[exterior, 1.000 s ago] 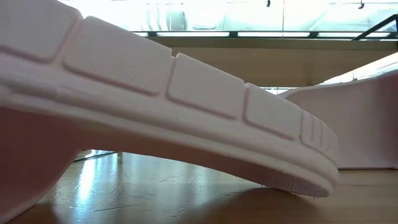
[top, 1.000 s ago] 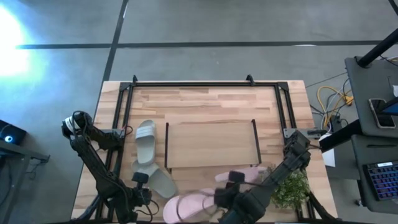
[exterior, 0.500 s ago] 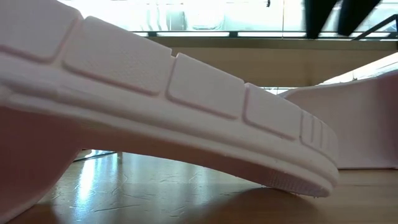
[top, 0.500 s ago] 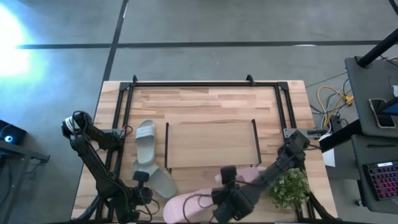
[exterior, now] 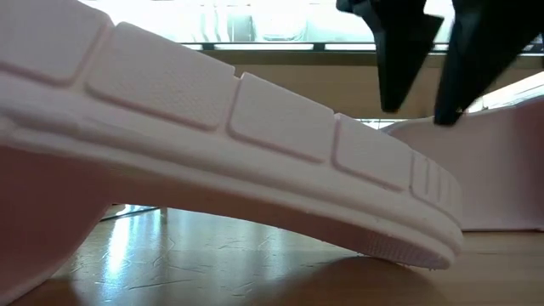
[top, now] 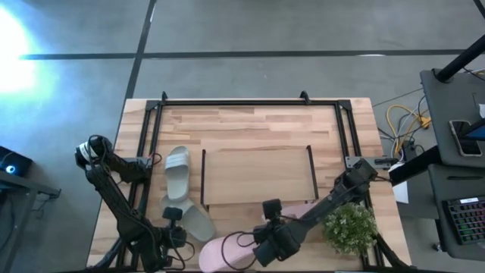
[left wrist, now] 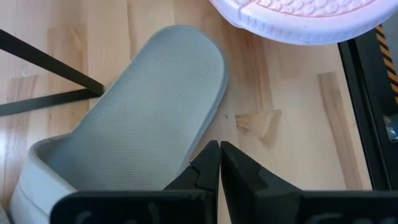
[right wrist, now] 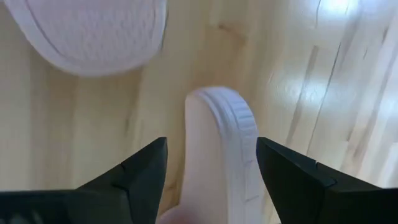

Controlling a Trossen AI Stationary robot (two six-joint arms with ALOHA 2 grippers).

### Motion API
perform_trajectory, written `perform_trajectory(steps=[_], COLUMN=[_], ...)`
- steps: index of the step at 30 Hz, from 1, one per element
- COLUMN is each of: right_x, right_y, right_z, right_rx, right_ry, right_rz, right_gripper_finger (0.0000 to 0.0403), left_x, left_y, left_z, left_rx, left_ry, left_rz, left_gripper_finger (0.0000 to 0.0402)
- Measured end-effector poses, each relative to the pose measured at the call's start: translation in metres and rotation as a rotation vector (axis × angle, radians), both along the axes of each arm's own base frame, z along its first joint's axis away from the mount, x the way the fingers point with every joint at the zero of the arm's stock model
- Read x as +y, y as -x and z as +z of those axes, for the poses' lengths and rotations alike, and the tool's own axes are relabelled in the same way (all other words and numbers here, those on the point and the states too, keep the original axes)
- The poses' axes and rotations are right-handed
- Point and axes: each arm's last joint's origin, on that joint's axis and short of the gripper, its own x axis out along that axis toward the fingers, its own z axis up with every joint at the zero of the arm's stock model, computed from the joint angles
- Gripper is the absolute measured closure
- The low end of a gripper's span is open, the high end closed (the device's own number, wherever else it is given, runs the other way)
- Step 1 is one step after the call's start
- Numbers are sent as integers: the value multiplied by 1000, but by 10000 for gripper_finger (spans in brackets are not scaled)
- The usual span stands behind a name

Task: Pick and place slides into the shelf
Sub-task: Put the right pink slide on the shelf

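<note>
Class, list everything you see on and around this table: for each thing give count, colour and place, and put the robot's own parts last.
Foam slides, grey-green: two, left of the shelf, one lying partly over the other.
Foam slides, pale pink: two, at the table's near edge, in front of the shelf.
Low shelf with light wooden plank top: one, table centre.
Large black tube frame: one, around the table top.
Small green bushy plant: one, near right corner.
Wooden table: one, light.
Left gripper: shut, beside a grey-green slide.
Right gripper: open, astride a pale pink slide.
</note>
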Motion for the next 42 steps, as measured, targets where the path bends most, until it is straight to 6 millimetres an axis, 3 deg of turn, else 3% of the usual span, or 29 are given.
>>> perform_trajectory(steps=[8,20,28,32,39,42], right_x=[-5,-10,-12,-12,-10,-10], right_y=[0,6,6,6,8,8], right_z=[-7,-32,-35,-34,-33,-33], right_rx=[-59,-12,8,21,41,44], right_ry=[119,139,134,84,44,39], right_rz=[6,4,-3,-41,-63,-63], right_gripper_finger=[170,170,182,215,320,342], left_x=[0,0,0,1,0,1], left_y=[0,0,-1,-1,-1,-1], left_z=[0,0,0,0,0,0], left_rx=[0,-11,-20,-22,-22,-22], left_ry=[0,-6,-11,-12,-12,-12], left_rz=[1,5,9,9,9,9], left_gripper_finger=[402,402,402,402,402,402])
